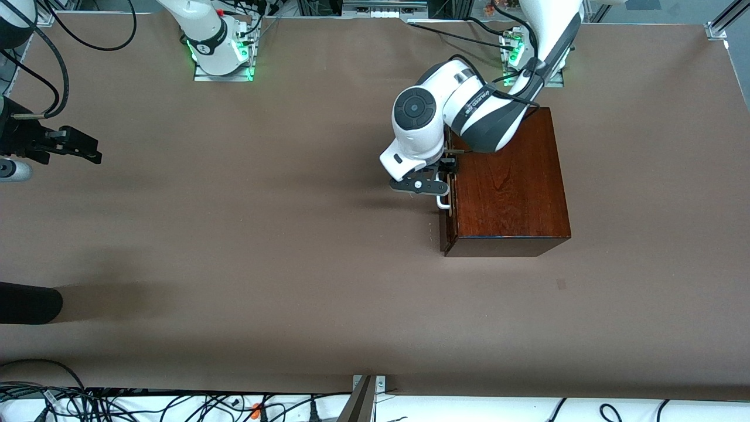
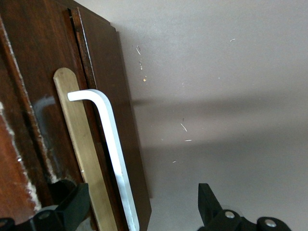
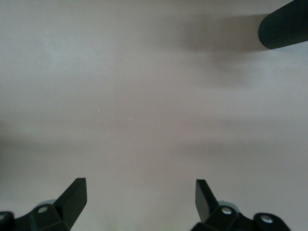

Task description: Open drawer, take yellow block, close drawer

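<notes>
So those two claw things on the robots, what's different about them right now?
The left gripper is at the drawer, its open fingers either side of the white handle; the right gripper hangs over bare table at the right arm's end, around nothing. Both are black, two-fingered and open.

We see even, soft overhead light. Broad blurred shadows cross the table. The wooden box top gleams faintly.

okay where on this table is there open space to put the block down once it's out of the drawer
Bare brown table runs from the drawer front toward the right arm's end, where the right gripper waits, open. Another strip lies between the wooden box and the front camera. It is crowded at the white handle, which the open left gripper straddles.
</notes>
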Tool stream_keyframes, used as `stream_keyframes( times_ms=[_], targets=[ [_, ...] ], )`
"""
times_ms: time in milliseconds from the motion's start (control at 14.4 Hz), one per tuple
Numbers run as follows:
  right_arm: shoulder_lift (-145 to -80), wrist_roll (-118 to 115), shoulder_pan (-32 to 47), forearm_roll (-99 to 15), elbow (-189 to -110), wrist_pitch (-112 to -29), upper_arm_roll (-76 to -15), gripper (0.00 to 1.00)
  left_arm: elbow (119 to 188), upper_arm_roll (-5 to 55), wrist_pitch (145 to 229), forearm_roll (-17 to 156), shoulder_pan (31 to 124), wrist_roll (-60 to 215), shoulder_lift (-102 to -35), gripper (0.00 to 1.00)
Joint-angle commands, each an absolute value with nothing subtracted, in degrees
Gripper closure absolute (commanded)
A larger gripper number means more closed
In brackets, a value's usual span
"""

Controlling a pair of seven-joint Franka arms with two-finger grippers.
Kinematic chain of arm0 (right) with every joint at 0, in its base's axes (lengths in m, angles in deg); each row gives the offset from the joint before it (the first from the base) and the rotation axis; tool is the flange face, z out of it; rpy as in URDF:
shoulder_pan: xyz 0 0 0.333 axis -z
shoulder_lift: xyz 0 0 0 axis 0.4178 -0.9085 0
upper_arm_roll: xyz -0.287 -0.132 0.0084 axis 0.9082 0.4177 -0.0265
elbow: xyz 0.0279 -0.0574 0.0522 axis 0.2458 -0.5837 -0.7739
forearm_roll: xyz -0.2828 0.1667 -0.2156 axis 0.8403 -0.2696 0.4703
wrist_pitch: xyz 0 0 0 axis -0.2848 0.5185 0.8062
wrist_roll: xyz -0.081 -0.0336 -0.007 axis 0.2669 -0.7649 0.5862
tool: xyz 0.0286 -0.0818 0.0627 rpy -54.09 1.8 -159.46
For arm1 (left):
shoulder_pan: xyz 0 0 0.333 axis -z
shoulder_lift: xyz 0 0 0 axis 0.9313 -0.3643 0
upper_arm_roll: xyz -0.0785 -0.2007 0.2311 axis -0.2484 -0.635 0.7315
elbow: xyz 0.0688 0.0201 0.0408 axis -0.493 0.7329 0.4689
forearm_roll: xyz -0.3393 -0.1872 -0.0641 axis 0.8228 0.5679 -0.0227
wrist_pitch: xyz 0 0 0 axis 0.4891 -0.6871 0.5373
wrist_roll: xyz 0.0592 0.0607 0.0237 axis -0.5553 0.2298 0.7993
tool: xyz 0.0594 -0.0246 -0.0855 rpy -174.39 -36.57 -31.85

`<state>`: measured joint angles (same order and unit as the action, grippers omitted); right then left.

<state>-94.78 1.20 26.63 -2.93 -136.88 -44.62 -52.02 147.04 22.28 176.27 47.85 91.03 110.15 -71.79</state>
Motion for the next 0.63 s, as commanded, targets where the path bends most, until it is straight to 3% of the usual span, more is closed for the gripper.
stream_keyframes(
  times_ms=[0,556],
  targets=[
    [-94.19,1.47,27.42,-3.76,-136.57,-44.14,-52.57,0.0,146.63,22.44,176.02,44.32,92.63,112.83,-73.13,0.0],
    [-94.19,1.47,27.33,-3.76,-136.74,-44.14,-52.57,0.0,146.54,22.53,176.63,40.71,94.65,116.43,-75.95,0.0]
  ],
)
